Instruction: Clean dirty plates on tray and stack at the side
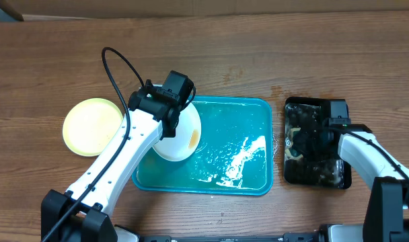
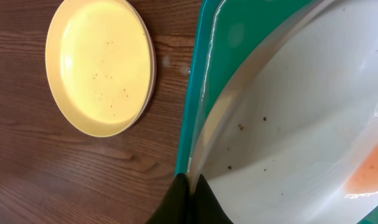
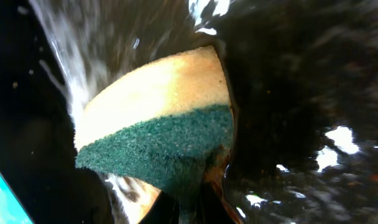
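A white plate [image 1: 183,138] stands tilted over the left end of the teal tray [image 1: 248,114]. My left gripper [image 2: 190,190] is shut on its rim. The plate's face [image 2: 301,118] carries dark specks and an orange smear [image 2: 369,177]. On the table left of the tray lies a pale yellow plate [image 1: 90,126], flat and speckled [image 2: 99,65]. My right gripper [image 3: 190,211] is shut on a yellow-and-green sponge [image 3: 158,124] and sits low in the black tub [image 1: 288,111]. Foamy water streaks the tray floor.
The black tub to the right of the tray holds dark, murky water [image 3: 301,93]. The tray's left rim [image 2: 192,99] runs close beside the held plate. Bare wooden table [image 1: 292,54] lies behind the tray and tub.
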Available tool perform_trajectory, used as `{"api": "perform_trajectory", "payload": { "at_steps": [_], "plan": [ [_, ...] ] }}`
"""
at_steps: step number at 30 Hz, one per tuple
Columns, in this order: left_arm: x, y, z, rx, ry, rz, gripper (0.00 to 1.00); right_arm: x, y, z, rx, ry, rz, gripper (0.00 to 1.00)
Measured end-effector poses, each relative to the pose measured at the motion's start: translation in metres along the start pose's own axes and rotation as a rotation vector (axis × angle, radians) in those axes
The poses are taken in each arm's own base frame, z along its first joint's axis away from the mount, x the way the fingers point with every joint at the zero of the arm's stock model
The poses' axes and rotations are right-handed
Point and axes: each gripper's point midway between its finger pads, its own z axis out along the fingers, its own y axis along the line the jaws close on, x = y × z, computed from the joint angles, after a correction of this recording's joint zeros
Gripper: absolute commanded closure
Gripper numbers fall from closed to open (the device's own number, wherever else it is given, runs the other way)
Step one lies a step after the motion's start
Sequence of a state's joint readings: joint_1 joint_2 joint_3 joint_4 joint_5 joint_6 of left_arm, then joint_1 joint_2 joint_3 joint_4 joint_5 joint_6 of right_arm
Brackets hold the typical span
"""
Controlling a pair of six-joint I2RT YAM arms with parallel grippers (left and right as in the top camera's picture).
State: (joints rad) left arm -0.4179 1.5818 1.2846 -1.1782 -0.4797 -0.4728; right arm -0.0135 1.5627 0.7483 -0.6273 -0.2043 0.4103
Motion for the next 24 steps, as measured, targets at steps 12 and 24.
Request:
{"api": "perform_trajectory", "payload": {
  "at_steps": [12, 24],
  "plan": [
    [-0.001, 0.0, 0.0, 0.001, -0.002, -0.001, 0.96, 0.034, -0.019, -0.005, 0.182, 0.1, -0.037, 0.96],
    [-0.001, 0.0, 0.0, 0.001, -0.002, -0.001, 0.96, 0.008, 0.007, -0.005, 0.102, 0.03, -0.198, 0.96]
  ]
}}
